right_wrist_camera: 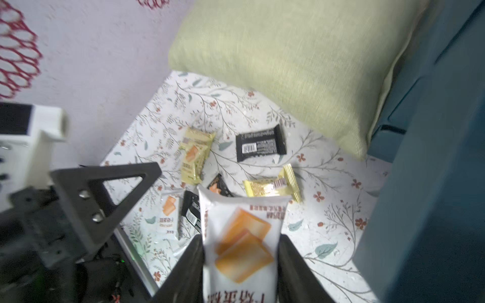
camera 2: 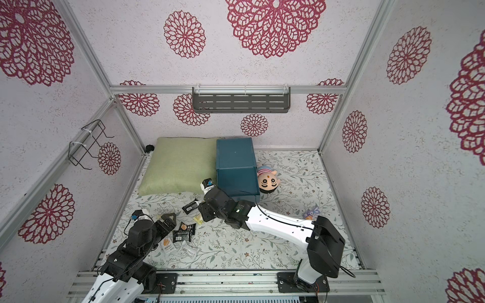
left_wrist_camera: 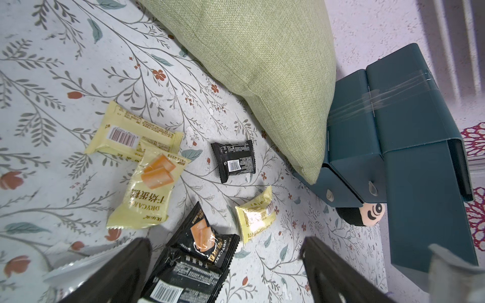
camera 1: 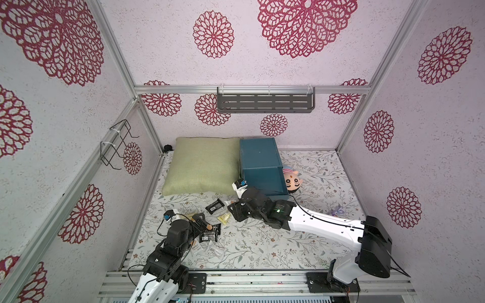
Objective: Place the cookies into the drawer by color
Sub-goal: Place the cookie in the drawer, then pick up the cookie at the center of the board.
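Right pincer [right_wrist_camera: 239, 240]: clamped on 1 white cookie packet [right_wrist_camera: 241, 217] with an orange picture

Drawer chest [right_wrist_camera: 433, 183]: teal, just beside this pincer; 1 drawer seems pulled out, view blurred

Left pincer [left_wrist_camera: 225, 242]: jaws wide, empty, above 2 overlapping black packets [left_wrist_camera: 202, 244]

Ahead of left pincer: 3 yellow packets [left_wrist_camera: 149, 189], 1 more black packet [left_wrist_camera: 233, 160], green cushion [left_wrist_camera: 262, 65] beyond

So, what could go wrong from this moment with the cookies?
The right pincer holds the white packet with much of it sticking out; it may slip or flop at the drawer chest. The open left pincer hangs over two overlapping black packets and might pick both.
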